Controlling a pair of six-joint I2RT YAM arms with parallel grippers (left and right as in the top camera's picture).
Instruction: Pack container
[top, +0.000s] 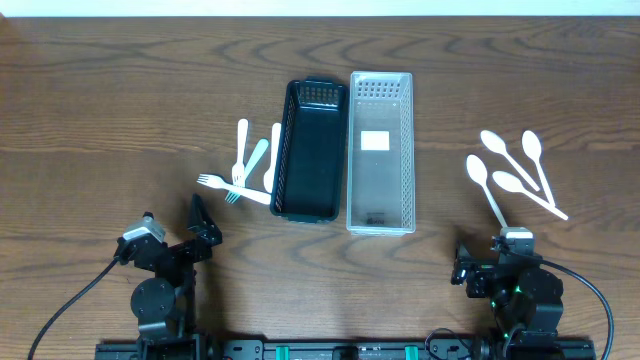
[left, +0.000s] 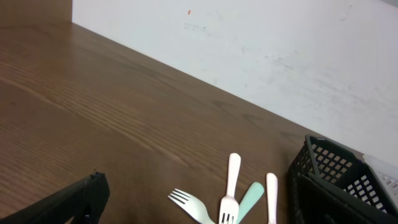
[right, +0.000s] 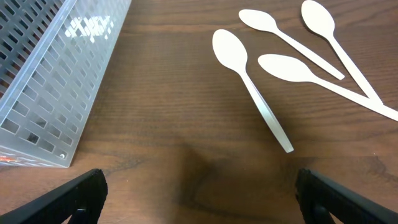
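Observation:
A black basket (top: 308, 150) and a clear slotted basket (top: 380, 150) stand side by side at the table's middle; I see nothing inside either. Left of the black basket lie white forks (top: 222, 186) and other utensils, one with a mint handle (top: 257, 158). Several white spoons (top: 510, 170) lie to the right. My left gripper (top: 203, 222) hovers open just short of the forks (left: 193, 205); both of its fingers (left: 78, 199) show in the left wrist view. Near the front edge my right gripper (right: 202, 193) stands open and bare, with the nearest spoon (right: 249, 81) ahead of it.
A pale wall (left: 249, 50) runs along the table's far edge. In the left wrist view the black basket (left: 336, 180) sits at the right. The clear basket (right: 56, 74) fills the upper left of the right wrist view. Bare wood lies between the grippers.

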